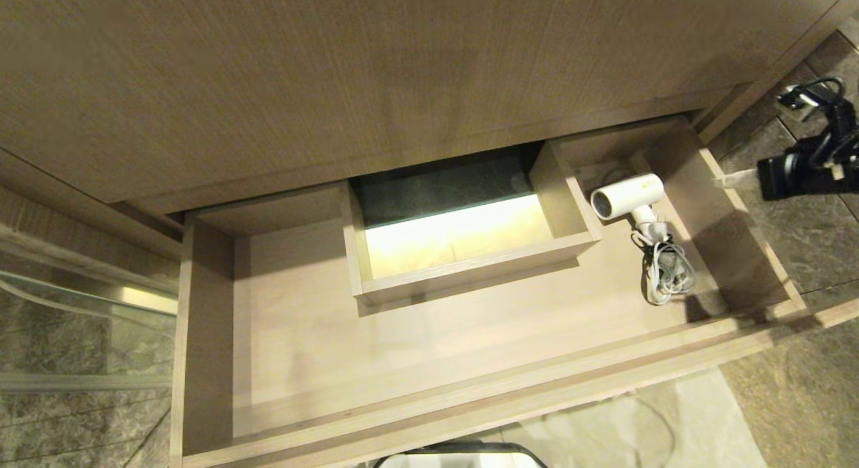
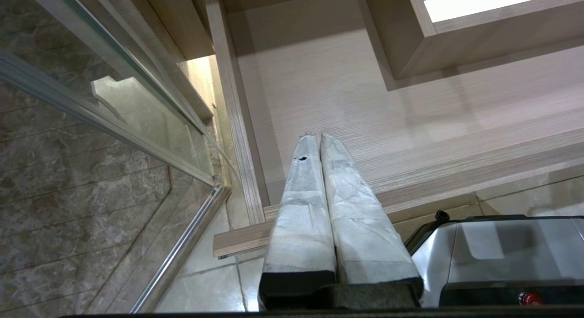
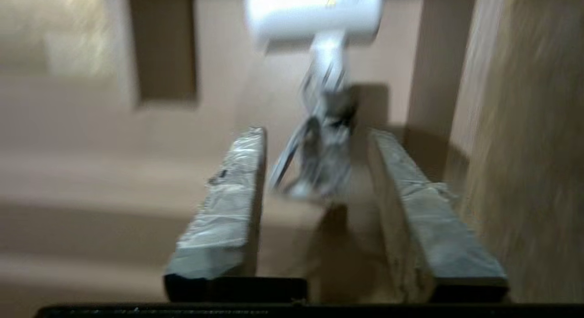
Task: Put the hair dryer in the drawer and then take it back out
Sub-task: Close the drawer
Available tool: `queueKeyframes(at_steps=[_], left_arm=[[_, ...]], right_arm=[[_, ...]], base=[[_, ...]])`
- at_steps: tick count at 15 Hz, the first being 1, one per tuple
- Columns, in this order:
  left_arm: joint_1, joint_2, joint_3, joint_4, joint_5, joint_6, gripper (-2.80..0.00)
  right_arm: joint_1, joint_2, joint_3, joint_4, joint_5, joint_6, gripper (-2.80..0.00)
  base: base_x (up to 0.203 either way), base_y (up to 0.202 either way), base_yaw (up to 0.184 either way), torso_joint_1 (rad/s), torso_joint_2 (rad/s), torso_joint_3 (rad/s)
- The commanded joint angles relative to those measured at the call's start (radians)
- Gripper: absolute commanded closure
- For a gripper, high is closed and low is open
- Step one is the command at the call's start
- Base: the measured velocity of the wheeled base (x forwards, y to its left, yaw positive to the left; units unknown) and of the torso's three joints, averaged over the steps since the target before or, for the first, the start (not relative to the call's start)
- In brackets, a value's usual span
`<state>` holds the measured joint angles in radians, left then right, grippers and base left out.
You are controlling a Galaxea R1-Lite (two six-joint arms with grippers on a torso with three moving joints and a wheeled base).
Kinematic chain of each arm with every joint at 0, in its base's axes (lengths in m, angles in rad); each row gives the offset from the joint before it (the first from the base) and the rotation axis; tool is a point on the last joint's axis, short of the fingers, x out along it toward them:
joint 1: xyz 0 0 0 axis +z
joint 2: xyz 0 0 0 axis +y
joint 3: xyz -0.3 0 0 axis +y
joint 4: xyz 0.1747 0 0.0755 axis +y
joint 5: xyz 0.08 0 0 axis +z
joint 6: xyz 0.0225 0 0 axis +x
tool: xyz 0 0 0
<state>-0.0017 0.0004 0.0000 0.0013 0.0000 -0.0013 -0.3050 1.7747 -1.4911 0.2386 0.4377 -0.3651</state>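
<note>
A small white dryer (image 1: 627,198) lies on its side in the drawer (image 1: 470,394), in the far right corner, between the boxed cutout (image 1: 463,260) and the drawer's right wall, touching neither as far as can be seen. Its barrel points toward the cutout, and its handle runs toward the drawer's front edge, ending in a bundled cord (image 1: 664,270) that rests on the drawer floor just in front of it. The drawer is pulled fully out. The right gripper (image 3: 315,172) is over the right end of the drawer; in the head view it shows at the right edge, outside the drawer's right wall. Its two padded fingers (image 3: 228,195) stand partly apart, with a clear gap between them, and they hold nothing; in the wrist view the cord bundle sits in line with that gap but beyond the tips. The dryer appears to be in place, so the step in hand is probably the right gripper's retreat after placing it. To do this well, the fingers should come down over the handle or barrel rather than the loose cord, which would slip or trail, and should stay clear of the right wall. The left gripper (image 2: 315,140) hangs parked near the drawer's front left corner, fingers pressed together, holding nothing.
</note>
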Motion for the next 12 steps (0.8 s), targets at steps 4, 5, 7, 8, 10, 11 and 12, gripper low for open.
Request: queueKeyframes(at_steps=[4,5,7,8,10,11,12], left_arm=[[0.000,0.000,0.001,0.000,0.000,0.000,0.00],[0.000,0.000,0.000,0.000,0.000,0.000,0.00],[0.000,0.000,0.000,0.000,0.000,0.000,0.00],[0.000,0.000,0.000,0.000,0.000,0.000,0.00],[0.000,0.000,0.001,0.000,0.000,0.000,0.00],[0.000,0.000,0.000,0.000,0.000,0.000,0.00],[0.000,0.000,0.000,0.000,0.000,0.000,0.00]], right_arm=[[-0.048,-0.512,0.571,0.225,-0.128,-0.023,0.00],[-0.050,-0.554,0.683,0.244,-0.160,-0.046,0.00],[-0.054,-0.594,0.860,0.227,-0.226,-0.090,0.00],[-0.055,-0.598,0.915,0.189,-0.261,-0.107,0.00],[-0.055,-0.527,0.961,0.034,-0.283,-0.116,0.00],[-0.055,-0.459,0.972,-0.071,-0.290,-0.119,0.00],[-0.055,-0.404,0.977,-0.163,-0.295,-0.124,0.00]], base=[[0.000,0.000,0.000,0.000,0.00,0.000],[0.000,0.000,0.000,0.000,0.00,0.000],[0.000,0.000,0.000,0.000,0.00,0.000],[0.000,0.000,0.000,0.000,0.00,0.000],[0.000,0.000,0.000,0.000,0.00,0.000],[0.000,0.000,0.000,0.000,0.00,0.000],[0.000,0.000,0.000,0.000,0.00,0.000]])
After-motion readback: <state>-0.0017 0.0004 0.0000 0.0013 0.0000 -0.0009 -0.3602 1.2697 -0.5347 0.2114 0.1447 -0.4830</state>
